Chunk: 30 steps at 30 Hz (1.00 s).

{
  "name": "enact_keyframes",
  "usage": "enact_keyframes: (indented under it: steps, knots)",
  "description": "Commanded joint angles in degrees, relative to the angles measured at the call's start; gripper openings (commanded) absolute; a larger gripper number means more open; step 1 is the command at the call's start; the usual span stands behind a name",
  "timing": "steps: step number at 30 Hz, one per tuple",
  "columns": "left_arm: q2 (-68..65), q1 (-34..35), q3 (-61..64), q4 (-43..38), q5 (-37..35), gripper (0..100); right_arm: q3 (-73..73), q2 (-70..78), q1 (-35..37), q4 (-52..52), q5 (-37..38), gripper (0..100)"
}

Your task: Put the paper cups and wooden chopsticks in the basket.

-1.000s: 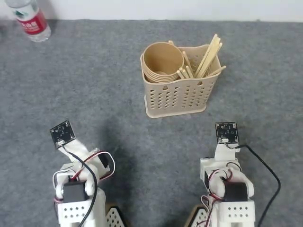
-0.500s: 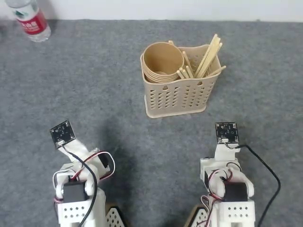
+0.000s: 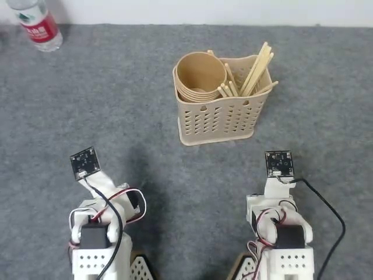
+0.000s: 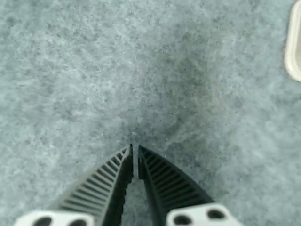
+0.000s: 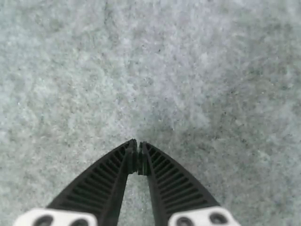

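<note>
Grey felt-like tabletop (image 3: 116, 105), with a white wall strip (image 3: 204, 11) along the far edge.

Left gripper (image 4: 135, 149): black ribbed jaws drawn together, a hairline slit between the tips, nothing held. It hangs just over bare felt. Left arm (image 3: 96, 227) is folded back at the near edge.

Right gripper (image 5: 138, 144): jaws together with tips touching, nothing between them, also over bare felt. Right arm (image 3: 280, 224) is folded back at the near edge, well apart from the left one.

Beige perforated plastic basket (image 3: 221, 119) stands upright on the tabletop, ahead of both grippers and well clear of them. It is forward and to the right of the left gripper, forward and a bit left of the right gripper. A pale corner of it also shows in the left wrist view (image 4: 295, 47).

The stack of nested tan paper cups (image 3: 201, 73) sits upright inside the basket, on the side nearer the left gripper. The bundle of pale wooden chopsticks (image 3: 256, 65) stands inside on the side nearer the right gripper, leaning, with the ends poking above the rim.

A clear plastic bottle with a red label (image 3: 36, 23) is far forward-left of the left gripper, by the wall.
</note>
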State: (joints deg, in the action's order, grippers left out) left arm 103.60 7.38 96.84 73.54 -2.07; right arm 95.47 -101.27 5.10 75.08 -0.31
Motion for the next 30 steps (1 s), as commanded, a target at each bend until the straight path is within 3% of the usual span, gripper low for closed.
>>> enact_keyframes:
  steps: [1,17,25,27,30]
  knots:
    - [0.6,-0.9,-0.3,-1.3,0.4,1,0.7,-0.7,-0.7,-0.9,-0.1,0.8]
    - [0.6,-2.7,-0.3,-1.2,0.7,1,0.7,-0.7,-0.7,-0.9,-0.1,0.8]
    - [0.4,-4.3,-0.3,-1.5,6.7,1,0.7,-0.7,-0.7,-0.9,-0.1,0.8]
    - [0.4,-4.0,-0.3,-1.5,5.2,1,0.7,-0.7,-0.7,-0.9,-0.1,0.8]
    - [0.5,-2.4,-0.3,-1.3,-2.8,1,0.7,-0.7,-0.7,-0.9,-0.1,0.8]
